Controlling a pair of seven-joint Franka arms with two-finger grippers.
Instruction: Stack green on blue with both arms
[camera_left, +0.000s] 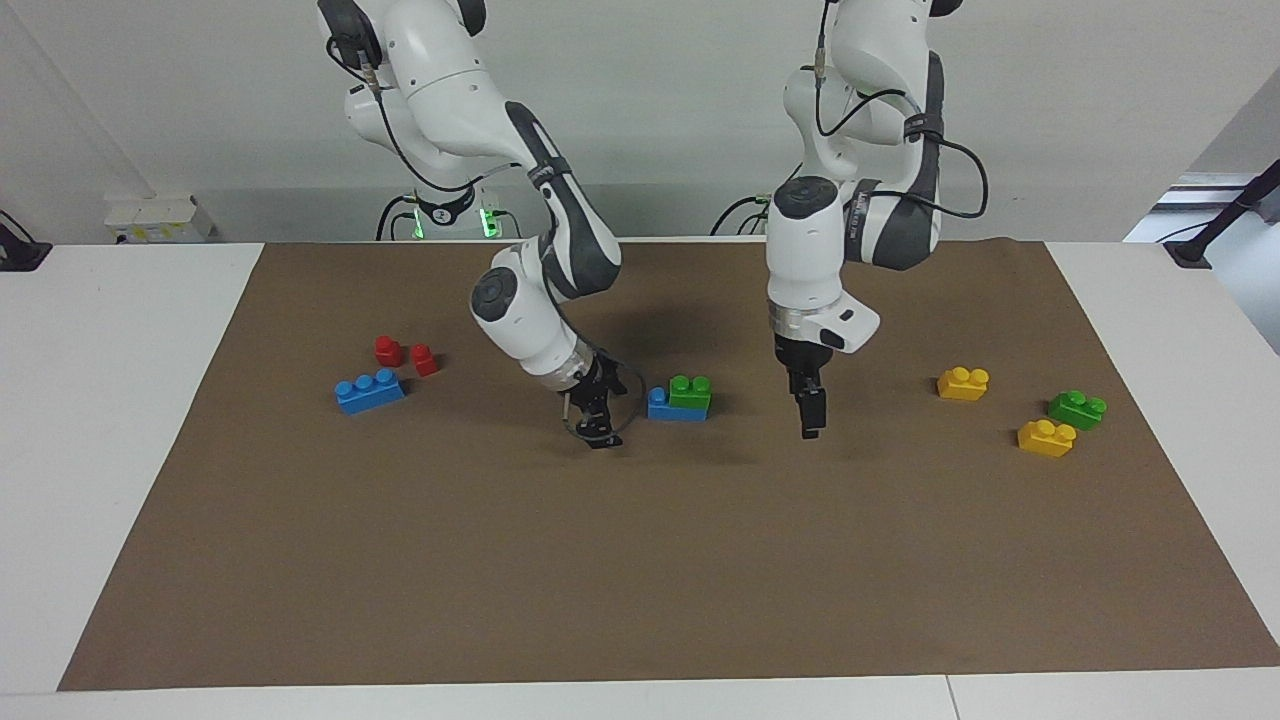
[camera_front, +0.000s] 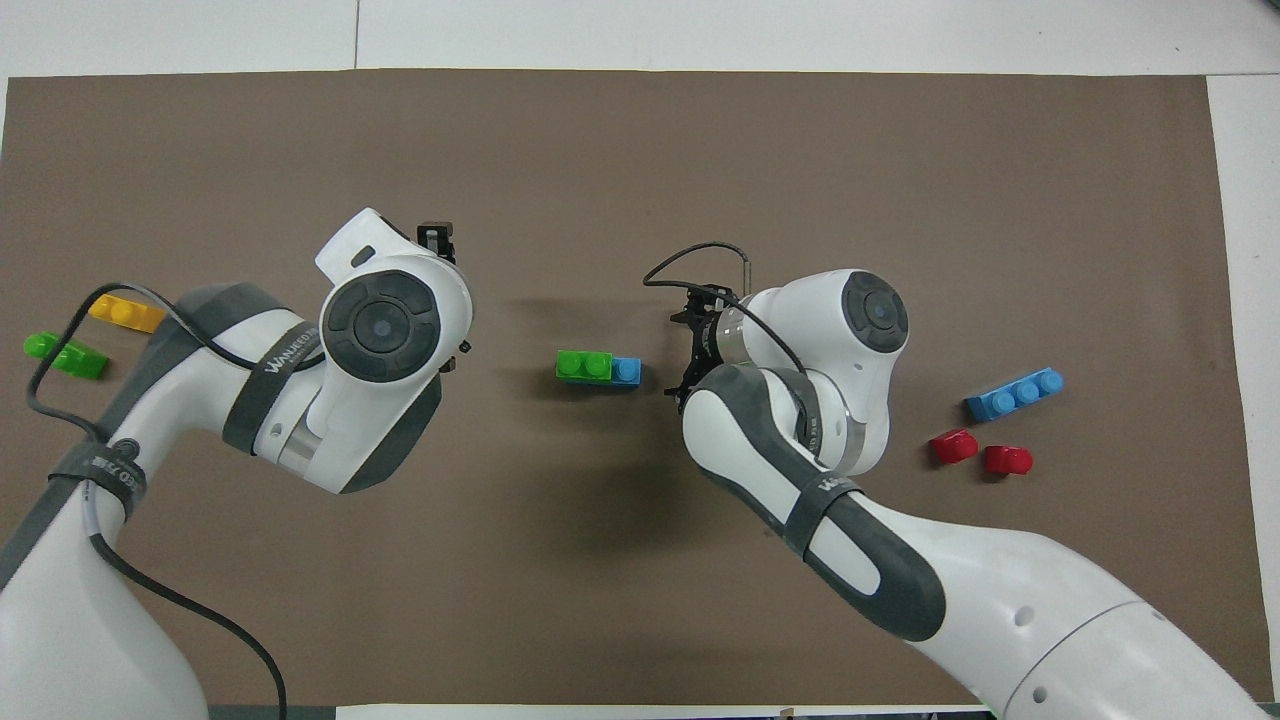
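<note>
A green brick (camera_left: 690, 390) sits on a blue brick (camera_left: 660, 405) in the middle of the brown mat; one blue stud stays bare at the right arm's end. The pair also shows in the overhead view, green (camera_front: 583, 365) on blue (camera_front: 627, 371). My right gripper (camera_left: 598, 425) hangs tilted just above the mat beside the blue end, apart from it and holding nothing; it also shows in the overhead view (camera_front: 685, 352). My left gripper (camera_left: 810, 418) points down at a slant over bare mat beside the green end, holding nothing, and its tip shows in the overhead view (camera_front: 436, 240).
A second blue brick (camera_left: 370, 391) and two red pieces (camera_left: 388, 350) (camera_left: 424, 360) lie toward the right arm's end. Two yellow bricks (camera_left: 963, 383) (camera_left: 1046, 438) and a second green brick (camera_left: 1077, 409) lie toward the left arm's end.
</note>
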